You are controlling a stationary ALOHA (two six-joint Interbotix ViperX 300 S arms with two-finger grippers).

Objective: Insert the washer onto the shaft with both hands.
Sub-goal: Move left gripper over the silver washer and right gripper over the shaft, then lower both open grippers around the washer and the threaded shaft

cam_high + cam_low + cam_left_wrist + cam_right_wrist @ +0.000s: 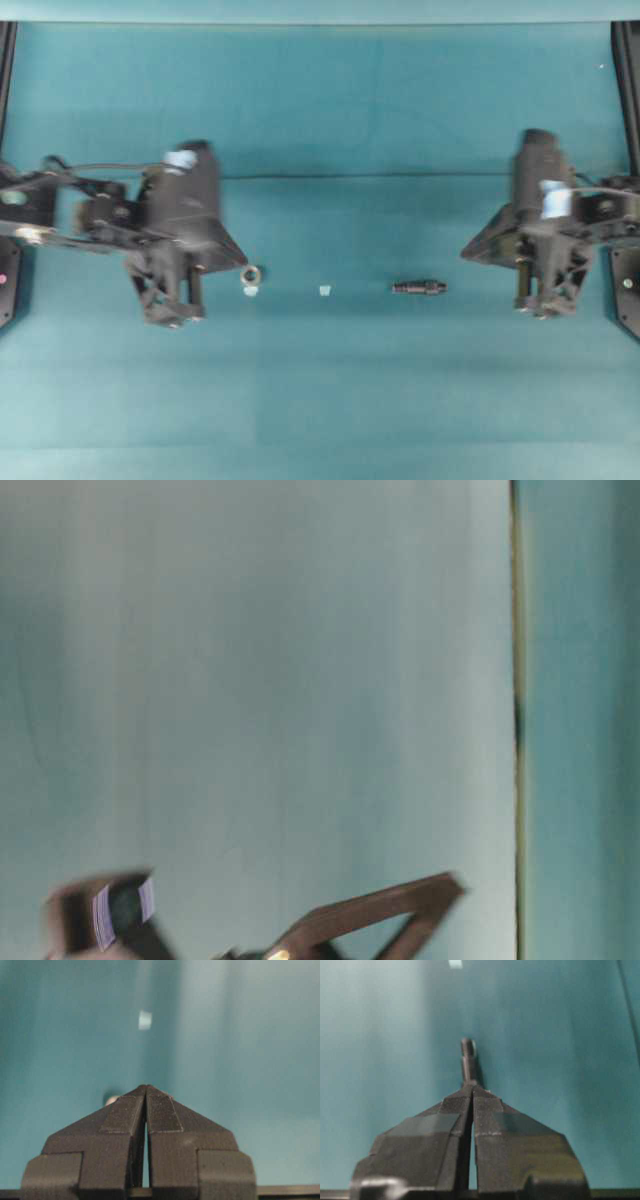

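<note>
The washer (pixel 251 273), a small greyish ring, lies flat on the teal mat left of centre. In the left wrist view only an edge of the washer (pixel 112 1100) peeks out beside the left finger. My left gripper (pixel 146 1087) is shut with nothing in it, its tips close to the ring. The shaft (pixel 419 287), a short dark ridged rod, lies on the mat right of centre, pointing left-right. My right gripper (pixel 471 1087) is shut and empty. The shaft (pixel 468 1060) extends straight ahead of its tips, which hide the rod's near end.
A pale blue tape square (pixel 325 291) is stuck on the mat between washer and shaft. Another tape square (pixel 250 291) sits just below the washer. Black frame posts (pixel 628 80) stand at both side edges. The table-level view shows only blurred arm parts (pixel 370 915).
</note>
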